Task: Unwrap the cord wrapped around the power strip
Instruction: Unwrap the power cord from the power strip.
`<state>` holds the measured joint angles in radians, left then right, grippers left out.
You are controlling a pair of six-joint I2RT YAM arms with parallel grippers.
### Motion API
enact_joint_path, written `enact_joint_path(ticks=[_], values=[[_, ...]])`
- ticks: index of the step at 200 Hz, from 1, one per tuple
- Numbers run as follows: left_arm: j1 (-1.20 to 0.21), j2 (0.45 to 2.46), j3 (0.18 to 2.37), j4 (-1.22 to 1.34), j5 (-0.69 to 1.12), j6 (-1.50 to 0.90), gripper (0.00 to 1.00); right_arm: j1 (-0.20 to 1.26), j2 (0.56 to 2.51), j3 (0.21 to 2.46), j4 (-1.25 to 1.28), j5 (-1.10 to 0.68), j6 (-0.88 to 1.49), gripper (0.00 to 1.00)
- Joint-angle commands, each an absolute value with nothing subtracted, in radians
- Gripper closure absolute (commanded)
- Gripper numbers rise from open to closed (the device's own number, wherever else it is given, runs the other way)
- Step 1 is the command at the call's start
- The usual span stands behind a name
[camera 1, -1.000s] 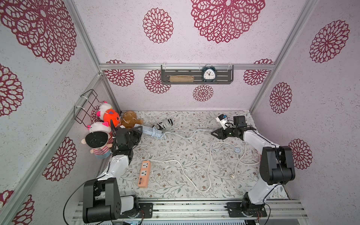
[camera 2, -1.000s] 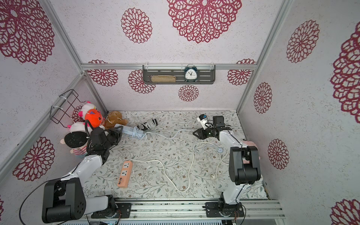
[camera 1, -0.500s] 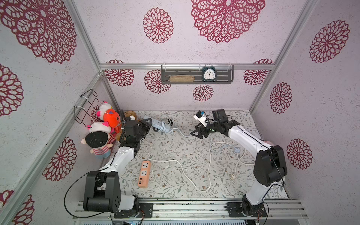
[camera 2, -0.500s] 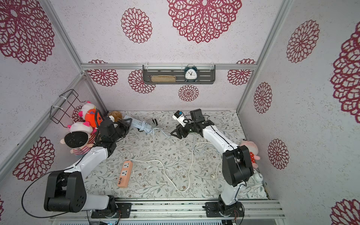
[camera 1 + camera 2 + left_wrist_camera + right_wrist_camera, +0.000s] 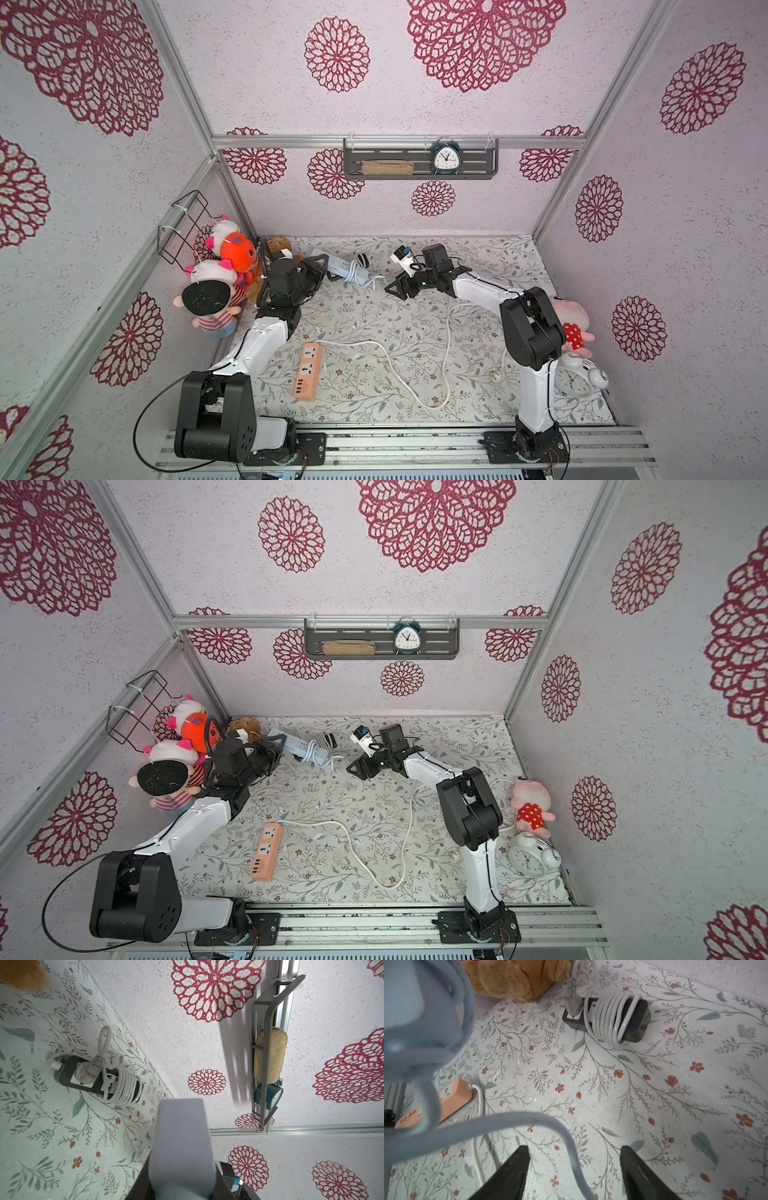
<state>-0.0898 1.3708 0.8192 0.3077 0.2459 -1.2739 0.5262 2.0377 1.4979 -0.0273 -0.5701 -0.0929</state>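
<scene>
Two claws in view | left claw (image 5: 320, 266): clamped on near end of pale blue power strip (image 5: 338, 266), raised over table (image 5: 374, 332) near back-left corner | cord (image 5: 354, 277): several turns round strip's free end, tail trailing rightward | right claw (image 5: 395, 287): spread wide, just beside tail, gripping nothing

No writing could be read; the numerals on the shelf clock (image 5: 445, 160) were too small.
</scene>
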Motion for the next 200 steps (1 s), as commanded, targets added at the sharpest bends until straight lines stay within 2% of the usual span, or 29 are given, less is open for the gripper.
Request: enact_joint_path(ticks=[1, 28, 40, 116, 140, 172, 200], values=[[-0.109, 1.344, 0.801, 0.415, 0.273, -1.330, 1.00, 0.534, 2.042, 1.542, 0.078, -0.557, -0.024, 0.46], [-0.102, 1.332, 0.747, 0.426, 0.242, -1.325, 1.00, 0.524, 2.022, 1.539, 0.081, -0.566, -0.026, 0.88], [-0.090, 1.342, 0.741, 0.425, 0.241, -1.314, 1.00, 0.517, 1.992, 1.532, 0.048, -0.562, -0.054, 1.00], [-0.066, 1.551, 0.860, 0.573, 0.183, -1.283, 1.00, 0.523, 1.615, 1.268, -0.067, -0.588, -0.197, 1.00], [-0.075, 1.593, 0.920, 0.550, 0.204, -1.300, 1.00, 0.517, 1.611, 1.299, -0.194, -0.463, -0.245, 1.00], [-0.073, 1.548, 0.936, 0.487, 0.187, -1.277, 1.00, 0.431, 1.611, 1.407, -0.528, -0.118, -0.108, 0.66], [-0.072, 1.517, 0.947, 0.428, 0.183, -1.250, 1.00, 0.309, 1.521, 1.366, -0.770, 0.120, 0.162, 0.50]])
